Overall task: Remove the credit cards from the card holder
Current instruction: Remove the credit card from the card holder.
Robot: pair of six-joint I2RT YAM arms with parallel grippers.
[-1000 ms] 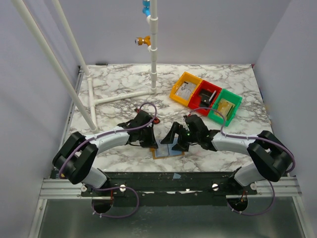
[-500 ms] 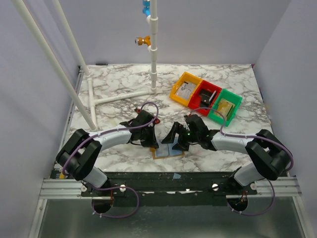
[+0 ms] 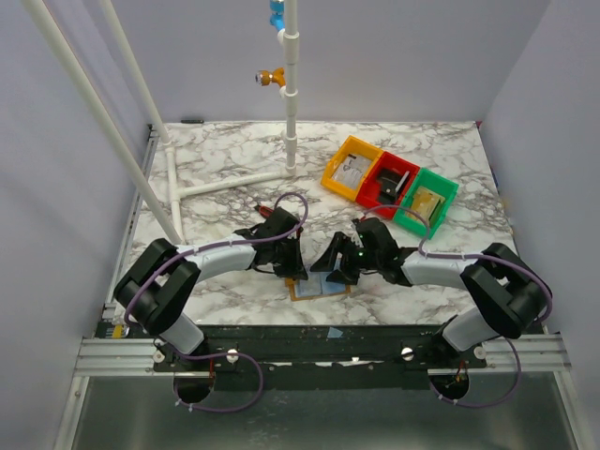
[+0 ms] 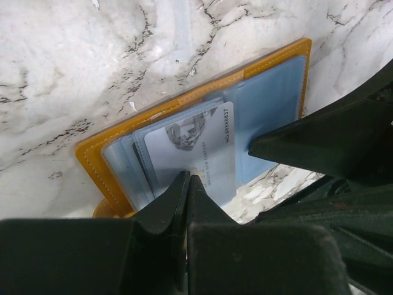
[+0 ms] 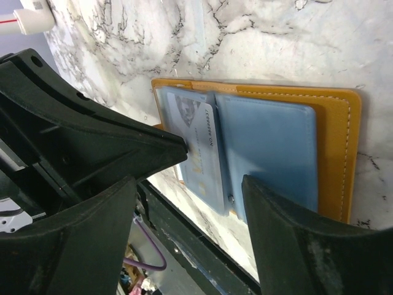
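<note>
Print on the card (image 4: 196,147) in the stitched mustard wallet (image 4: 98,161) was shown only by wrist views; the left end effector (image 4: 187,182) was pressed together, the right end effector (image 5: 215,166) spread apart.

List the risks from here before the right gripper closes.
1. The right gripper, open astride the credit card, might also catch the blue pocket beside it.
2. The shut left gripper bears on that same card, so it may pin it, and the card holder could drag along.
3. The holder lies close to the table edge; a freed card may slip off.
</note>
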